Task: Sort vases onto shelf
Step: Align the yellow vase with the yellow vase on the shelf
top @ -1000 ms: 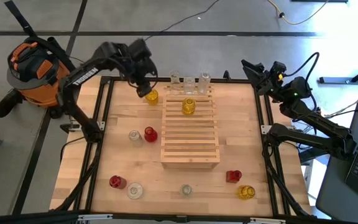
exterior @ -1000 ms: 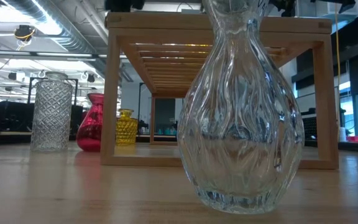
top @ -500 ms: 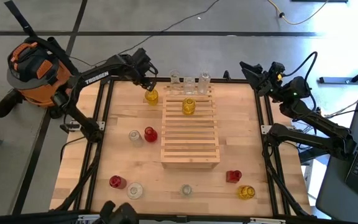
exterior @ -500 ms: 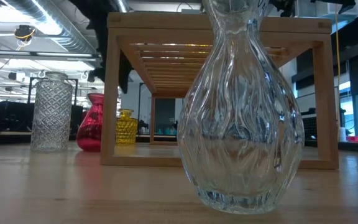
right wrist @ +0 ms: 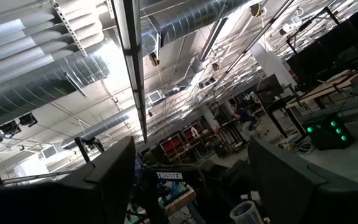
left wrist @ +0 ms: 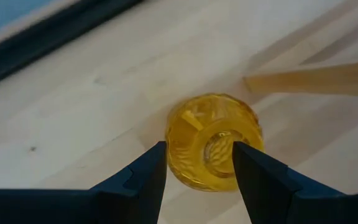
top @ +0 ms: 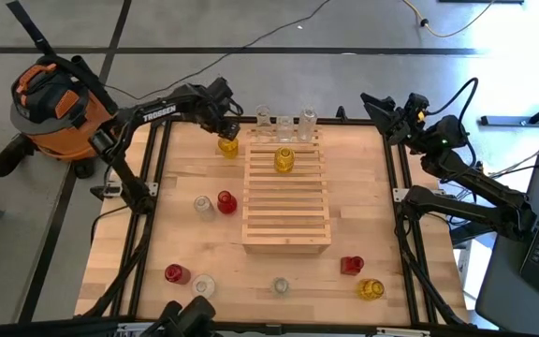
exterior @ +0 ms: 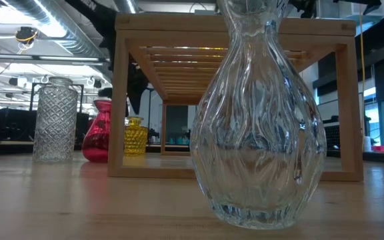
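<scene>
In the left wrist view, the left gripper [left wrist: 194, 165] is above a yellow vase [left wrist: 213, 141].

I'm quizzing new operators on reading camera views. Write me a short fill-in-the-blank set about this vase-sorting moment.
1. The left hand is open above a ____ vase standing on the table.
2. One yellow vase already stands on top of the ____.
3. Along the shelf's far edge stand ____ clear vases.
4. The right hand waits at the table's far ____ corner.

Missing words: yellow; shelf; three; right
</scene>
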`<control>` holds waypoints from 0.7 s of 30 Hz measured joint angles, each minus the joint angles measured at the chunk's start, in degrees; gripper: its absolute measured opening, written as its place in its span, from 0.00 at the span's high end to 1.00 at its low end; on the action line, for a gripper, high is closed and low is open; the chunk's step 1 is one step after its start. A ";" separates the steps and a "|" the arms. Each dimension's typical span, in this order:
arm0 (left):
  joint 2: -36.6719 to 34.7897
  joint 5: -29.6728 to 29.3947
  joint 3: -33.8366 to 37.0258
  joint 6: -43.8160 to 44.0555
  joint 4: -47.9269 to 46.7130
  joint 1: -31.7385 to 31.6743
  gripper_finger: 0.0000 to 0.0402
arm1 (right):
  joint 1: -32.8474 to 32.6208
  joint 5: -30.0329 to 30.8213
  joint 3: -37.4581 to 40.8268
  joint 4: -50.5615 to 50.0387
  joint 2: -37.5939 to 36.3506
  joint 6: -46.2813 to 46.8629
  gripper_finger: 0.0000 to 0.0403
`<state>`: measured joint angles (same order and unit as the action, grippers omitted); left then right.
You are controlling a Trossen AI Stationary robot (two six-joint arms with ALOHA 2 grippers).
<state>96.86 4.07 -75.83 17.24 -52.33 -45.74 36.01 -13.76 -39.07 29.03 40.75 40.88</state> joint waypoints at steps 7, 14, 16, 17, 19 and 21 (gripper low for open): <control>3.63 1.02 0.00 -3.40 -1.26 0.37 0.60 | 0.00 0.08 0.00 0.01 0.00 0.00 0.34; 3.68 3.49 -0.06 -7.74 -3.60 0.37 0.90 | 0.00 0.75 0.00 0.03 0.00 0.00 0.34; 3.18 4.61 -0.09 -8.25 -4.86 0.37 0.91 | 0.00 1.64 0.00 0.04 0.00 0.00 0.34; 2.68 4.96 -0.09 -8.37 -6.03 0.41 0.91 | -0.01 2.18 0.00 0.01 0.00 0.00 0.34; 0.83 4.81 -0.09 -8.47 -8.04 0.96 0.91 | 0.00 3.47 0.00 -0.12 0.00 0.00 0.34; -1.85 4.98 -0.09 -8.88 -10.18 1.49 0.91 | -0.02 4.97 0.00 -0.29 0.00 0.00 0.34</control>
<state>95.01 9.05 -75.92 8.36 -62.51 -44.24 35.99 -8.79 -39.07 28.74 40.75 40.88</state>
